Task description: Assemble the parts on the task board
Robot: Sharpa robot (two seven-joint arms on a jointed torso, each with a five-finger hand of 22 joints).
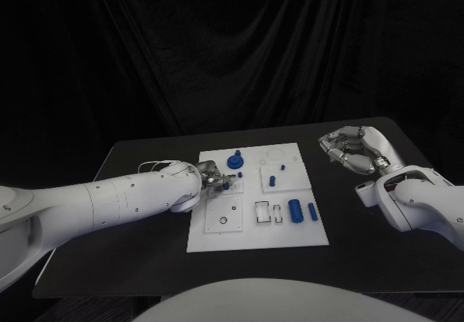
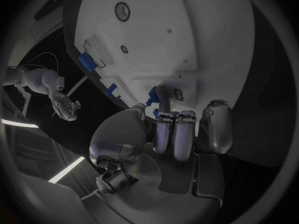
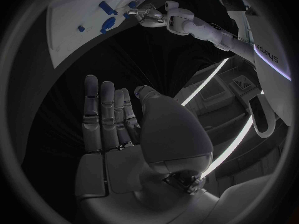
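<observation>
left hand [image 1: 214, 180] low over the task board [image 1: 290, 231], fingertips [image 2: 161, 92] touching a small blue part [image 2: 151, 95]; cannot tell if it is gripped. right hand [image 1: 355, 150] holds nothing, fingers apart, off the board. risk: part slips or tilts under the fingertips.

White task board [image 1: 253, 231], blue parts [image 1: 295, 210], black table [image 1: 367, 255], silver robot hand [image 1: 356, 150].

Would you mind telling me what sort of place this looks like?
Probably a robotics lab test bench: a black table against a dark curtain, with a white task board holding small blue parts.
</observation>
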